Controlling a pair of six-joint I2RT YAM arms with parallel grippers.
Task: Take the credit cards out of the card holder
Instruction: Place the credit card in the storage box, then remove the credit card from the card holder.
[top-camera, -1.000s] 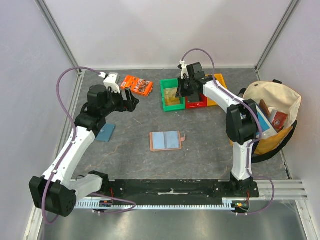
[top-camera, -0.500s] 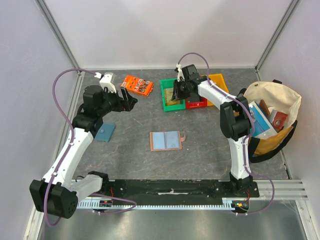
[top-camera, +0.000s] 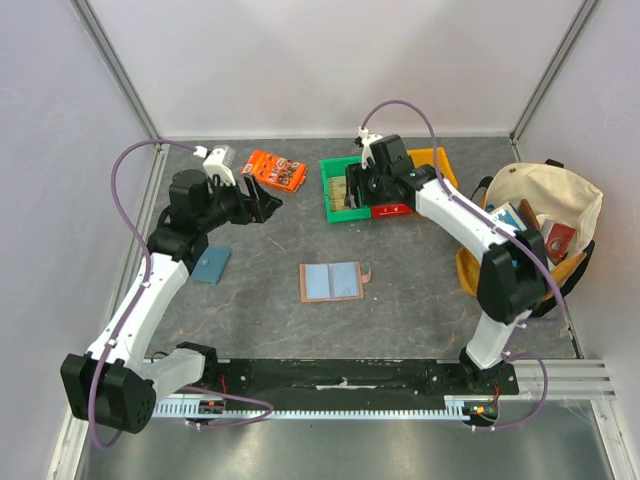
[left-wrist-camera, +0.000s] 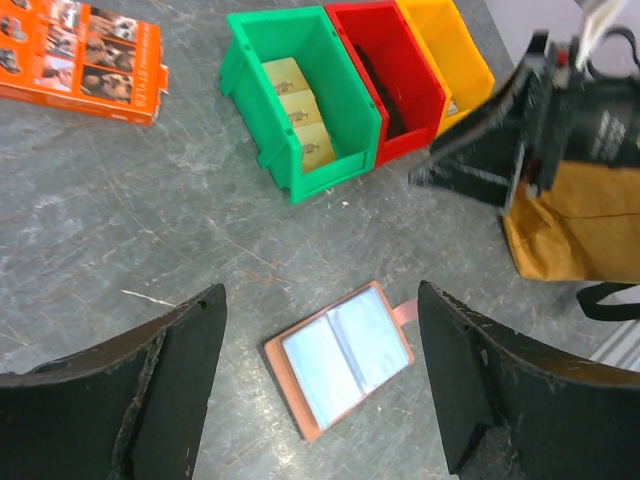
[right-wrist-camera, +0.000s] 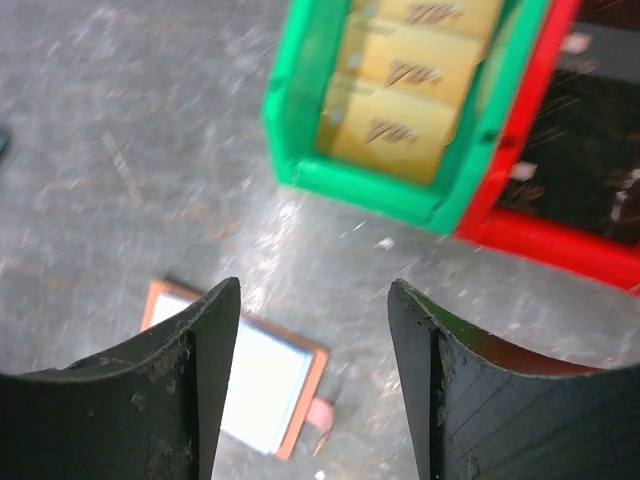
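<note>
The tan card holder (top-camera: 332, 281) lies open and flat mid-table, its pale blue lining up and its snap tab to the right. It also shows in the left wrist view (left-wrist-camera: 340, 355) and the right wrist view (right-wrist-camera: 250, 385). Three gold credit cards (left-wrist-camera: 300, 120) (right-wrist-camera: 410, 75) lie in the green bin (top-camera: 326, 190). My right gripper (top-camera: 358, 185) (right-wrist-camera: 313, 285) hovers open and empty at that bin's near end. At the back left, my left gripper (top-camera: 268, 200) (left-wrist-camera: 322, 290) is raised and open, with nothing in it, aimed toward the card holder.
A red bin (top-camera: 392, 209) and a yellow bin (top-camera: 440, 162) stand right of the green one. An orange packet (top-camera: 277, 170) lies at the back left, and a teal pouch (top-camera: 210, 264) sits under the left arm. A canvas bag (top-camera: 545, 215) of items fills the right side.
My right gripper has opened over the green bin, and its arm has swung its elbow out to the right. The left gripper has barely shifted.
</note>
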